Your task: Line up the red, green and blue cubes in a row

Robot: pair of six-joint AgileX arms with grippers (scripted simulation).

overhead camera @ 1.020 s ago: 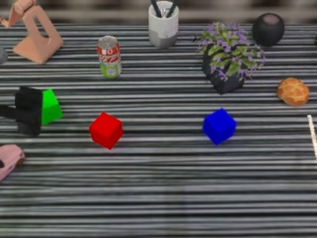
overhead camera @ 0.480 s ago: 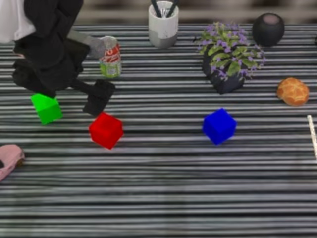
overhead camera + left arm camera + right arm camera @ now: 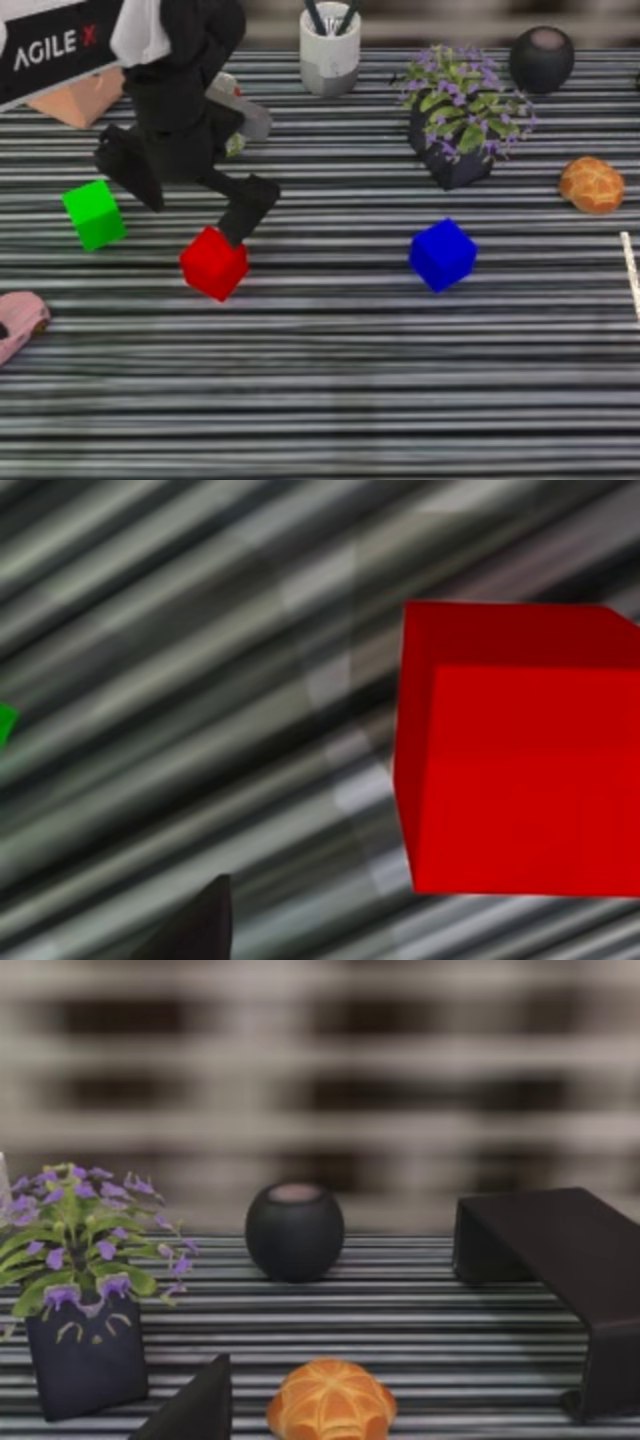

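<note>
Red cube [image 3: 213,262] sits on the striped table [image 3: 330,400] at about 9 o'clock from the centre, with the green cube [image 3: 94,213] just beyond it toward 10 o'clock and the blue cube [image 3: 442,254] well apart at 3 o'clock. All three rest on the table, not yet in a straight row.

Left gripper [image 3: 190,190] hovers above the gap between green and red, fingers spread wide and empty; one finger [image 3: 248,208] overlaps the red cube's 12 o'clock edge in the top view. The left wrist view shows the red cube [image 3: 515,750] off to one side of the camera, not centred between the fingers.

Risks, as a judgement:
- Descent from this offset could land a finger on the red cube's top face or edge, pushing or tipping it instead of straddling it.
- The red cube stands rotated against the table stripes; fingers closing across corners could twist it or let it slip.
- The arm reaches past the soda can [image 3: 232,140], which it mostly hides; a sweep there could knock it over.

Right arm is parked out of the top view; whether its fingers are apart cannot be told.
</note>
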